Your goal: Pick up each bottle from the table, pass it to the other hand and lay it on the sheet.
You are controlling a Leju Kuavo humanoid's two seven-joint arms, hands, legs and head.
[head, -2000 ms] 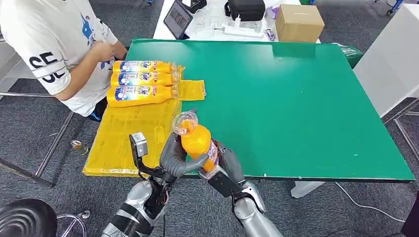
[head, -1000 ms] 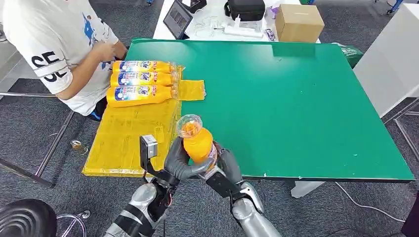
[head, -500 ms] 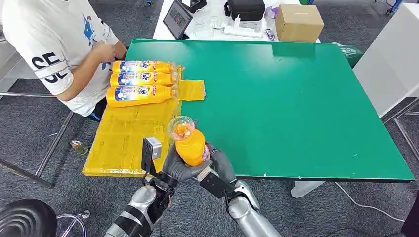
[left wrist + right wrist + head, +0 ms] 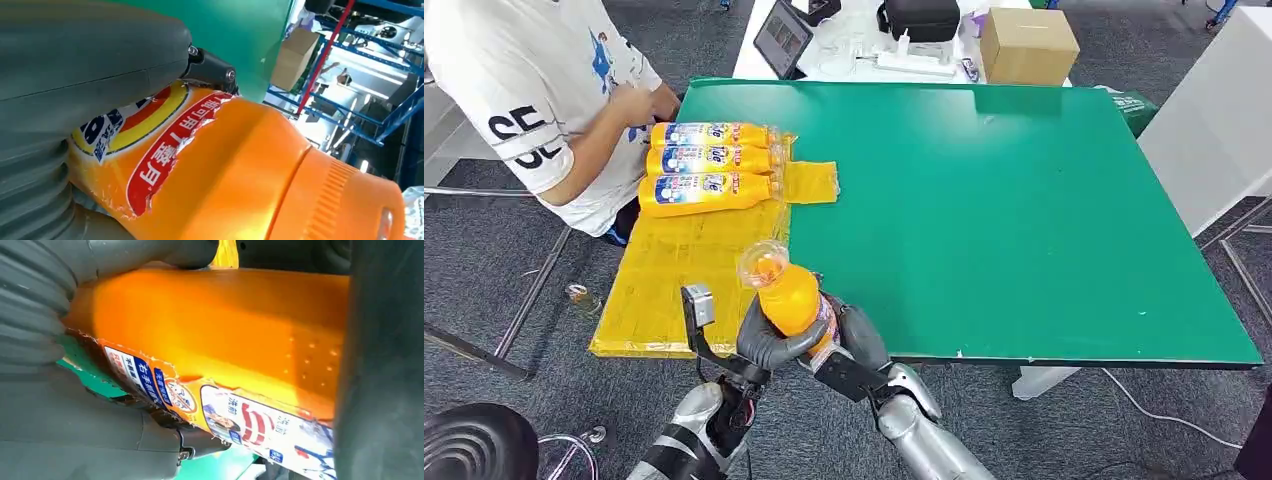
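An orange bottle with a clear cap stands upright above the table's near edge, gripped from both sides. My left hand wraps its upper body from the left. My right hand holds it from the right. Up close, the bottle shows a torn red label under my left hand, and the bottle lies across my right hand. Three orange bottles lie side by side at the far end of the yellow sheet.
A person in a white shirt sits at the table's left, hands near the laid bottles. The green table stretches right. Behind it stand a cardboard box, a tablet and a black bag.
Both hands have carried the bottle left and slightly toward me, from over the green table edge toward the yellow sheet. The grip of both hands looks the same.
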